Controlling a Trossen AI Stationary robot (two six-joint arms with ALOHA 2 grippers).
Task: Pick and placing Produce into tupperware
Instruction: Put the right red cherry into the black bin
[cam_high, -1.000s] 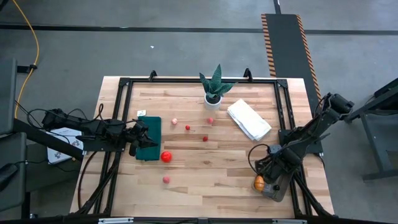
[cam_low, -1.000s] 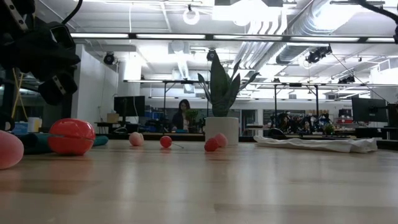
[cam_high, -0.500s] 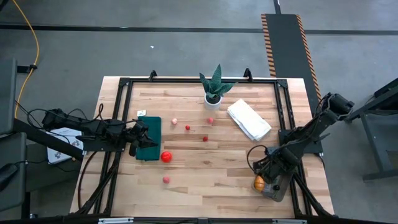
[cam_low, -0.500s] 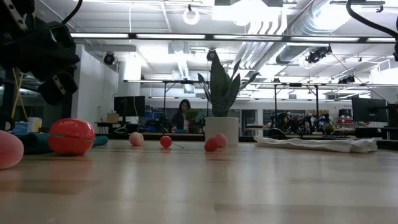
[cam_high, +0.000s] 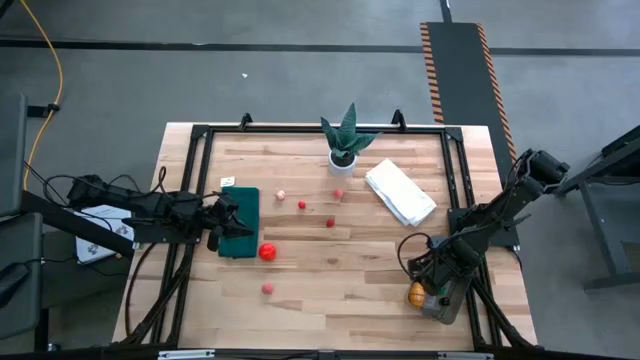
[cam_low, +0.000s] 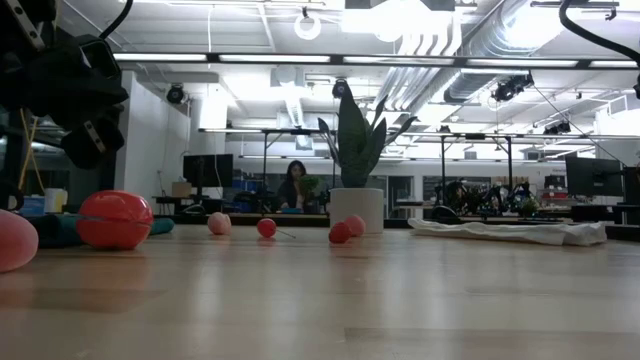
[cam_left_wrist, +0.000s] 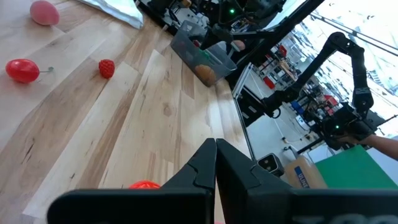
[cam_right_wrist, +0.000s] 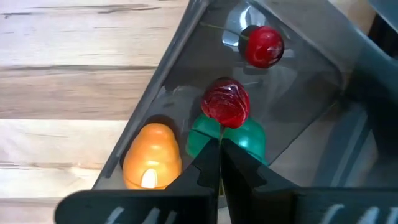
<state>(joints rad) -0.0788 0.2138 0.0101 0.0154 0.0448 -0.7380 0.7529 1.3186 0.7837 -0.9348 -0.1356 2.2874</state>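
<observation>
Produce lay in two groups: several pieces already sat in the tupperware at the counter's right front corner, while others remained scattered across the wood. In the right wrist view an orange piece, a green one and a red cherry rested inside the tub, while a dark red cherry hung by its stem from the gripper. The right gripper hung just over them with its jaws pressed together and the cherry's thin stem between them, which suggested a drop still to come. The left gripper hovered at the mat on the counter's left side, jaws closed and empty, apparently waiting near the big red tomato. A pink fruit sat nearer the front edge, and smaller red and pink pieces lay mid-counter between the mat and the cloth, near the plant. From above, the right arm covered most of the tub, so its contents could only be counted from the wrist. In the low view neither the tub nor the right gripper showed.
</observation>
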